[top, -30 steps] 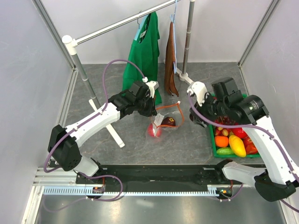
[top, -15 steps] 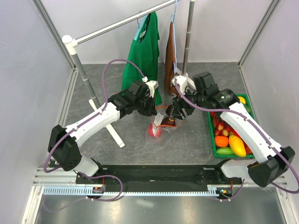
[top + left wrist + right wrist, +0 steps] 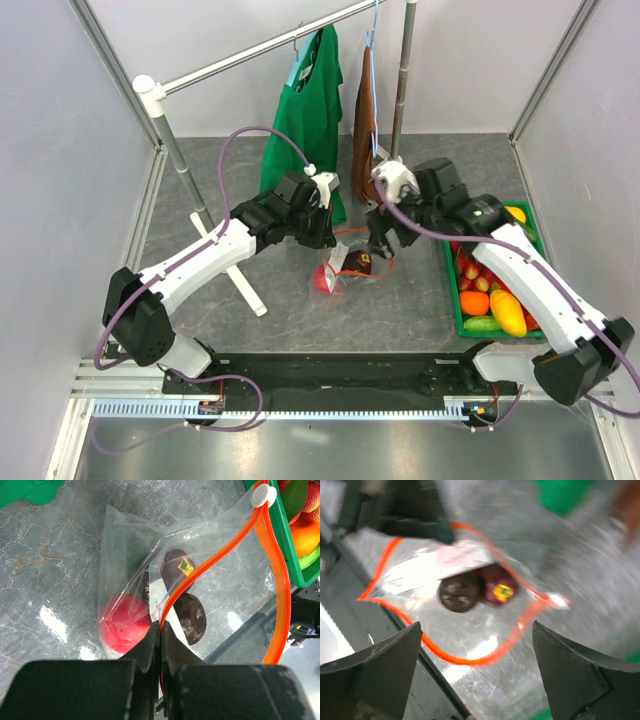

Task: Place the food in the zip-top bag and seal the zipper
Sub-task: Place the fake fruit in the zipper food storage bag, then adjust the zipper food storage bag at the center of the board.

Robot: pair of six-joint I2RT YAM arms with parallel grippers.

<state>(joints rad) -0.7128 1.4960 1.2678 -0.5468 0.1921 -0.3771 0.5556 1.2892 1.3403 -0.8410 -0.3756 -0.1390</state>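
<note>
Three fruits (image 3: 190,620) bagged. Left gripper (image 3: 161,630) pinches the zipper (image 3: 215,562); right gripper (image 3: 475,627) gapes empty. A slipped pinch would likely collapse the zip-top bag (image 3: 125,535).

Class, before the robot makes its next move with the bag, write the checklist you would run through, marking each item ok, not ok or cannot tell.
1. Left gripper clamped on the zipper: ok.
2. Mouth of the zip-top bag held open in a wide loop: ok.
3. Right gripper open and empty above the mouth: ok.
4. Red apple and two dark fruits inside the bag: ok.
5. All food bagged: not ok, loose fruit lies in the green tray.
6. Zipper sealed: not ok.
</note>
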